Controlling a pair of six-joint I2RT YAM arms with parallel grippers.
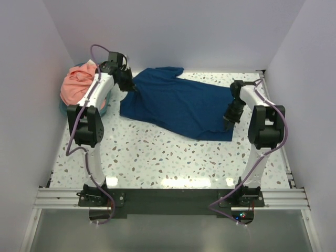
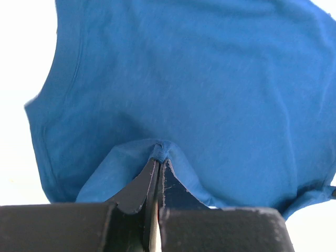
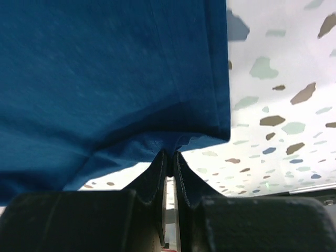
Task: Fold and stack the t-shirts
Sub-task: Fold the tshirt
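Observation:
The navy blue t-shirt (image 1: 178, 102) lies spread across the back middle of the table, plain side up, no print showing. My left gripper (image 1: 132, 88) is shut on its left edge near a sleeve; in the left wrist view the gripper (image 2: 159, 159) pinches a fold of the blue cloth (image 2: 199, 79). My right gripper (image 1: 227, 125) is shut on the shirt's right hem; in the right wrist view the gripper (image 3: 171, 155) pinches the hem of the shirt (image 3: 105, 79). The salmon-pink t-shirt (image 1: 77, 84) lies bunched in the teal basket at the far left.
The round teal basket (image 1: 103, 108) stands at the back left, behind my left arm. White walls close the table on three sides. The speckled tabletop (image 1: 168, 157) shows in front of the shirt.

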